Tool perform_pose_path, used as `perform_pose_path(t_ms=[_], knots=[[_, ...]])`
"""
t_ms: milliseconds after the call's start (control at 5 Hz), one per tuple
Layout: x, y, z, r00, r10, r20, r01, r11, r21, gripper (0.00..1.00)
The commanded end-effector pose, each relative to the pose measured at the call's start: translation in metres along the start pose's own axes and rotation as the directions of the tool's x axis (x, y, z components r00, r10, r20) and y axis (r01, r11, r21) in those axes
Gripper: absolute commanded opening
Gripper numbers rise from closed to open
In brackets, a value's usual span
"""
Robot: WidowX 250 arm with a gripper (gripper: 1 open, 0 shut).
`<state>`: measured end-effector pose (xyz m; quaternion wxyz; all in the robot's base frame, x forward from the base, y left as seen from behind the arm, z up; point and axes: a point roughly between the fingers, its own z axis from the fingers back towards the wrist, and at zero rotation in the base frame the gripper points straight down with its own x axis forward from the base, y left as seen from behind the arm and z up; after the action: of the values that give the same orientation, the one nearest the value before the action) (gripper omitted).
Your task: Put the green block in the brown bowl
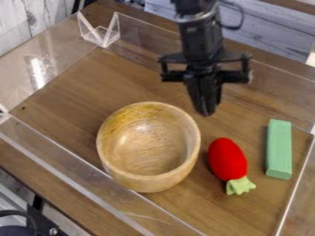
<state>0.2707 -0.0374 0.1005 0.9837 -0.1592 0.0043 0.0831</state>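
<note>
Apparently unbranded brown bowl (147,147), green block (279,149) apart, red toy (227,159) between, gripper (205,100) closed, no readable writing

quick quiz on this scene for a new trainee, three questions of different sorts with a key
1. True or false: the green block is already inside the brown bowl.
2. Multiple choice: what lies between the bowl and the block?
a) a spoon
b) a red strawberry-like toy
c) a blue cup
3. Fill in the blank: the toy's leafy tip is pale ____ in colour.

Key: 1 false; 2 b; 3 green
</note>
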Motion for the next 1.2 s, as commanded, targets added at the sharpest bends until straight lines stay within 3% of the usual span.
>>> perform_pose_path(t_ms=[0, 200, 400, 600, 1000], knots=[[0.006, 0.003, 0.009, 0.997, -0.071, 0.012, 0.071, 0.997, -0.003, 0.0], [0.009, 0.006, 0.011, 0.993, -0.122, -0.005, 0.122, 0.993, -0.003, 0.0], [0.017, 0.017, 0.014, 0.999, -0.026, 0.026, 0.026, 1.0, -0.005, 0.0], [0.024, 0.028, 0.016, 0.996, 0.068, 0.054, -0.068, 0.998, -0.009, 0.0], [0.013, 0.046, 0.023, 0.998, 0.057, 0.041, -0.057, 0.998, -0.001, 0.0]])
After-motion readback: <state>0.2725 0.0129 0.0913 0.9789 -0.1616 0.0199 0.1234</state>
